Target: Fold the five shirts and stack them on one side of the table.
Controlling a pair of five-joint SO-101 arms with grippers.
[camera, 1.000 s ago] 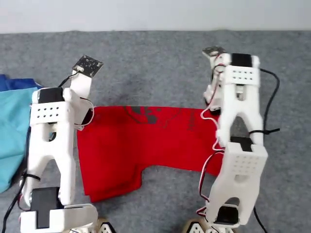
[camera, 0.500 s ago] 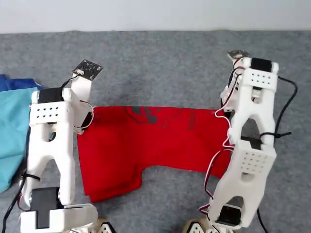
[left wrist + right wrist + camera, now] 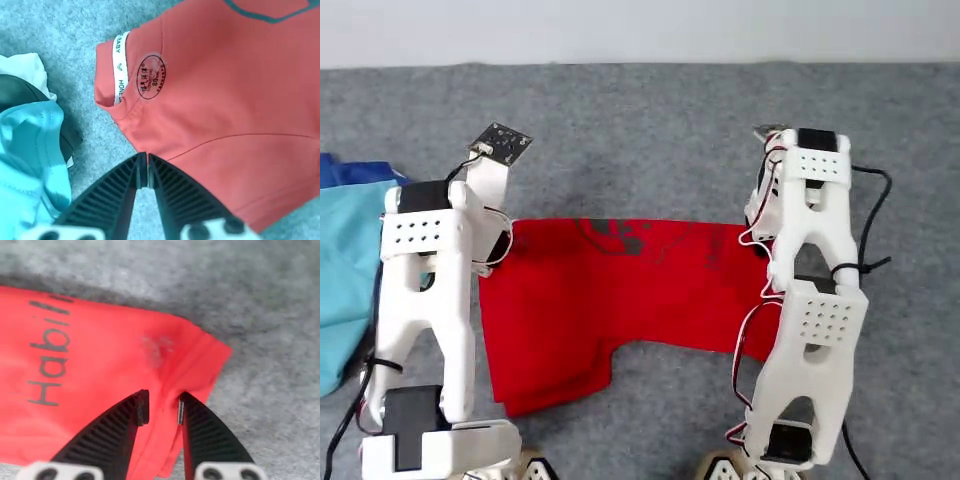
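A red shirt (image 3: 620, 290) lies spread on the grey table between the two arms. In the left wrist view its collar end (image 3: 210, 100) with a white label lies in front of my left gripper (image 3: 148, 172), which is shut with its tips at the shirt's edge and nothing visibly between them. My right gripper (image 3: 161, 407) sits at the shirt's far right corner (image 3: 200, 355), its fingers part open around a raised ridge of red cloth. From above, the right arm (image 3: 805, 200) stands over that corner and the left arm (image 3: 430, 240) over the shirt's left edge.
A teal shirt (image 3: 345, 270) on top of a blue one (image 3: 350, 170) lies at the table's left edge, close to the left arm. The left wrist view shows teal cloth (image 3: 25, 150) with dark and white fabric beside it. Bare grey table (image 3: 640, 130) stretches behind the shirt.
The right arm swung out to the right and has come back left, and the shirt's right corner stayed where it was. The left arm has kept still.
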